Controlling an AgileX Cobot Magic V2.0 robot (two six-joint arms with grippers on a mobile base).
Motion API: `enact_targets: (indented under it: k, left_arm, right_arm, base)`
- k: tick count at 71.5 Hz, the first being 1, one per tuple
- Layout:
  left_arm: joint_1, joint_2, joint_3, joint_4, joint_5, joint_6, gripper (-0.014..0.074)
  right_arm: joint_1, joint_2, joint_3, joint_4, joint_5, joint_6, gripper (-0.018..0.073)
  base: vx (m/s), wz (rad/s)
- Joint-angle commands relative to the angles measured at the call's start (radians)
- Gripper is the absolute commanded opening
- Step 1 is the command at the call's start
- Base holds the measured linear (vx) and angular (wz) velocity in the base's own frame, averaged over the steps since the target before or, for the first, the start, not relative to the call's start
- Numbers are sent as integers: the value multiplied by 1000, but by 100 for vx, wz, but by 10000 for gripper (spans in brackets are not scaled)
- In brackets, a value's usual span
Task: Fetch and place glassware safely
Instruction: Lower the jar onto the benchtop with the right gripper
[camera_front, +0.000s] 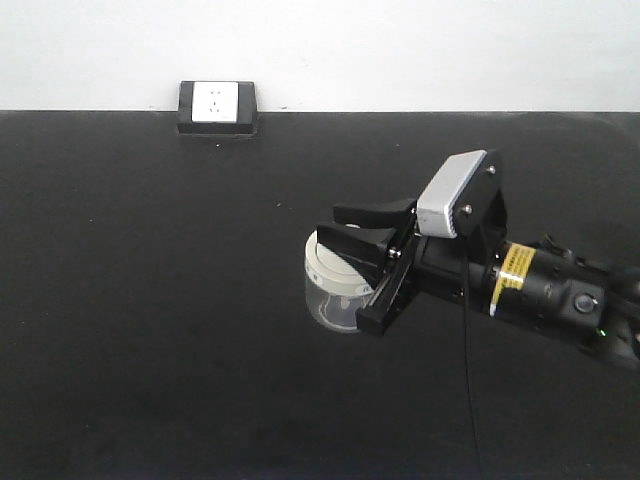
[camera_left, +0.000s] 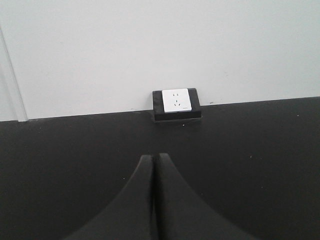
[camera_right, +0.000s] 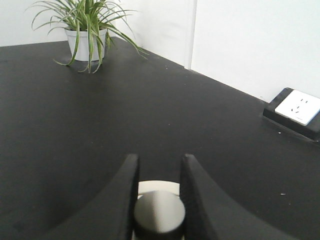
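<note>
Small squat clear glass jar (camera_front: 335, 300) with a wide cream-white round lid (camera_front: 320, 266) and a central knob (camera_right: 159, 215), held right of centre above the matte black counter (camera_front: 150, 300). Its base is clear of the surface. The black right fingers (camera_right: 125, 195) are set narrow, flanking the knob and touching it on both sides. The lid's rim shows just beyond them. The black left fingers (camera_left: 135, 205) are pressed together, holding nothing, above the counter. A black-and-white socket box (camera_front: 216, 108) sits at the counter's far edge against the white wall (camera_front: 400, 50), well apart from the jar. A green grass-like plant in a white pot (camera_right: 86, 35) stands at a distant corner.
</note>
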Motion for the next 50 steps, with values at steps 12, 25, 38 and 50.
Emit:
enact_targets:
  k: [12,25,38,50]
  left_arm:
    - [-6,3,-25,-7,-73,-11,-7]
    - [-6,3,-25,-7,-73,-11,-7]
    - [-6,3,-25,-7,-73,-11,-7]
    - [-6,3,-25,-7,-73,-11,-7]
  right_arm:
    - [-71,160,-169,-48,-198,-37,0]
    - [-71,293,-264,-48,-211,-112,0]
    - [-71,412,-335,-42,-228,-133,0]
    - [-71,502,-377,-10,-264,-156,0]
  base:
    - [0,0]
    - [0,0]
    - [0,0]
    - [0,0]
